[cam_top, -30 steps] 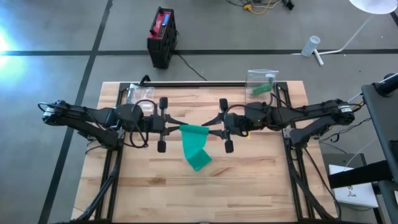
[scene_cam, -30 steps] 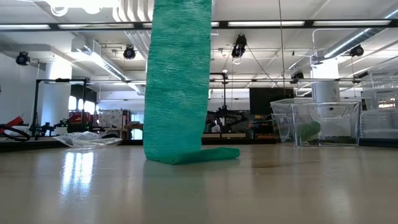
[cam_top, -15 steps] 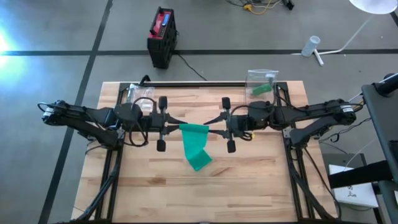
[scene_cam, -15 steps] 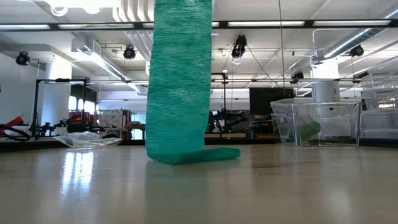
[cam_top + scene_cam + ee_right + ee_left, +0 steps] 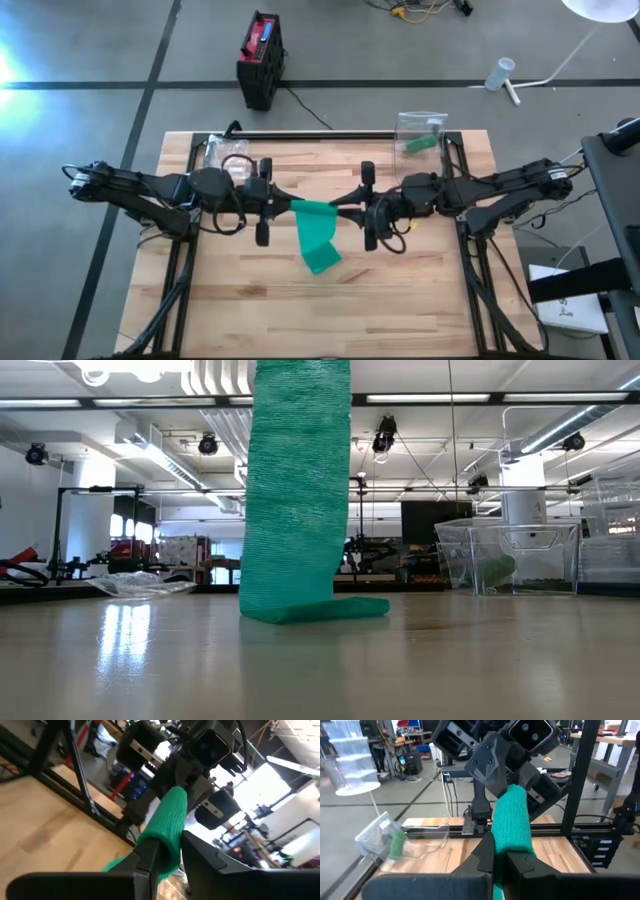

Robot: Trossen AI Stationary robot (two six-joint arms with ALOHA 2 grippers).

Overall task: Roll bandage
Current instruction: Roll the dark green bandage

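- The green bandage point(image 5: 316, 236) is held up over the middle of the wooden surface point(image 5: 420, 300), its top edge stretched between the two grippers, which face each other.
- From that edge the strip hangs down, and its free end lies folded flat on the surface, as the low view shows.
- The left gripper point(image 5: 284, 205) has its fingers pressed together on one end of the raised edge; its wrist view shows the cloth pinched between the two dark fingers point(image 5: 481, 854).
- The right gripper point(image 5: 345, 209) is at the other end, its fingers part open around the cloth, which looks bunched into a thick tube in its wrist view.
- Judged step: the rolling has begun at the top edge, and most of the strip is not yet wound.
- Whether the bunched top is a true first turn or only gathered cloth is hard to tell.
- The next move probably calls for turning the held edge over itself while both ends stay level, so the roll winds straight.
- A clear container point(image 5: 422, 134) with green contents stands at the far right edge, well apart.
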